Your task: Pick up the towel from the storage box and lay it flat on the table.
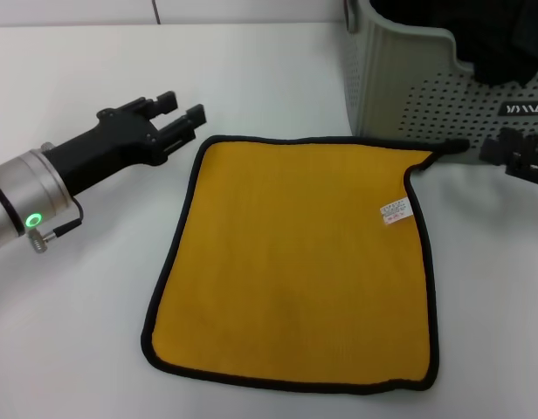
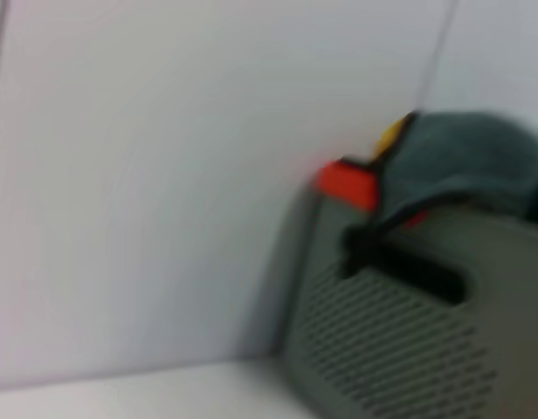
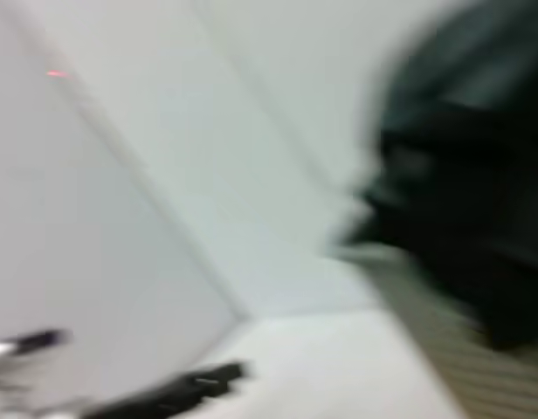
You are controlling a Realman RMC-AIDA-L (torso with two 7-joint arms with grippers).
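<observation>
Right gripper (image 1: 516, 157) cut off at edge, grip perhaps unreadable.

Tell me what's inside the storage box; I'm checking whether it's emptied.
Not empty: dark cloth fills the visible part of the storage box, with a teal-grey and yellow piece over its rim. Anything beneath is hidden. The towel lies flat on the table.

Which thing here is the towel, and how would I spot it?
Look at the white table: the towel lies spread flat in front of the grey-green storage box. It is mustard-yellow with a black border and a small white tag, unlike the dark cloth inside the box.
</observation>
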